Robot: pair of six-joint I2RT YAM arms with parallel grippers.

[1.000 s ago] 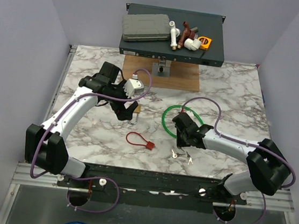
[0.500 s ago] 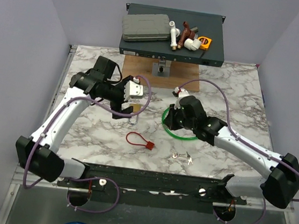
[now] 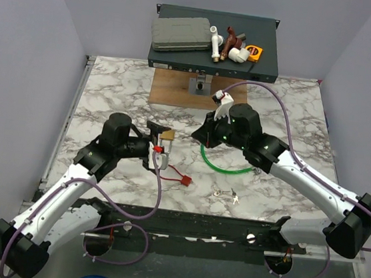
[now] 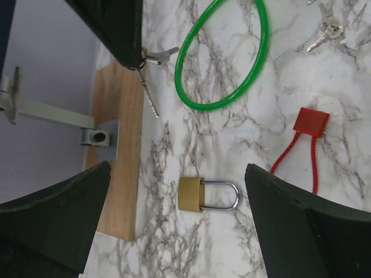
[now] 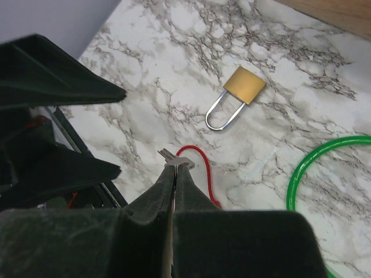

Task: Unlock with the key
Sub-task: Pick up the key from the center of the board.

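Note:
A brass padlock with a steel shackle lies flat on the marble, also seen in the right wrist view and from above. My left gripper hovers open over it, one finger on each side and neither touching it; from above it sits just left of the lock. My right gripper is shut on a small silver key, held above the table to the right of the padlock. From the left wrist, the held key ring dangles a second key.
A green ring lies under the right arm. A red cable seal and loose keys lie nearer the front edge. A wooden board with a metal bracket sits behind, and a rack unit carries clutter at the back.
The right gripper rose from the loose keys at the front and swung back-left, carrying a key toward the padlock. The left arm drew back toward the front, its open gripper staying by the lock.

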